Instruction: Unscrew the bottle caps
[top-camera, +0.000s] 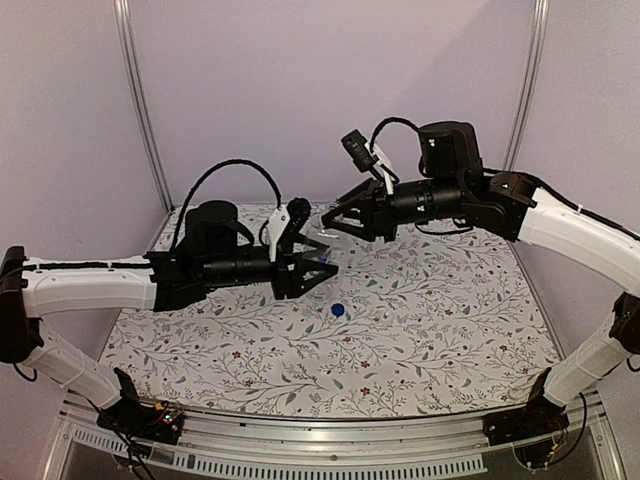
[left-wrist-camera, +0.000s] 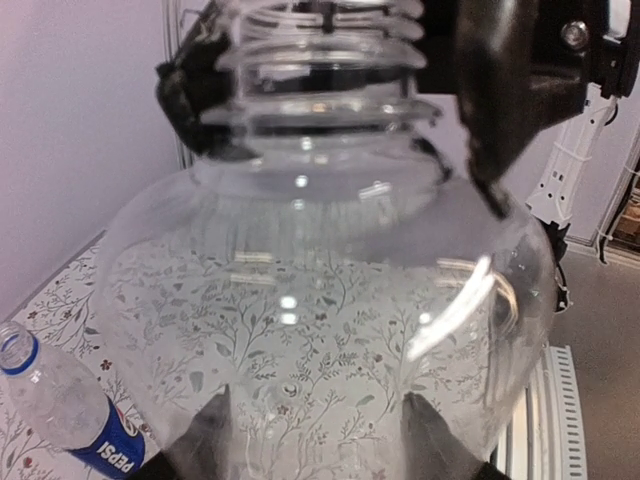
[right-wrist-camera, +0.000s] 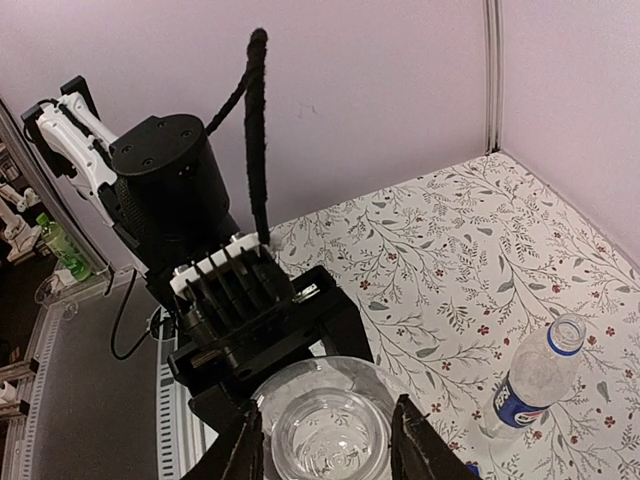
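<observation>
1. "PEPSI" in white on blue labels the uncapped clear plastic bottle (left-wrist-camera: 75, 415) standing on the floral-print table (top-camera: 450, 330); a round blue cap (top-camera: 338, 309) lies loose.
2. Left gripper (top-camera: 315, 265) clamps a clear ribbed unlabelled bottle (left-wrist-camera: 320, 250); right gripper (right-wrist-camera: 328, 420) straddles its neck, grip unclear.

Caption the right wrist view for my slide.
Right gripper straddles the clear bottle, held by the left gripper; Pepsi bottle stands uncapped beside.

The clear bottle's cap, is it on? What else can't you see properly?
- The pale cap: can't tell. In the left wrist view the top edge cuts the clear bottle's neck, and the right end effector's dark fingers cover part of it.
- Top view: that bottle is see-through and too small to make out.
- The labelled bottle: the left wrist view's bottom edge cuts off its base.
</observation>
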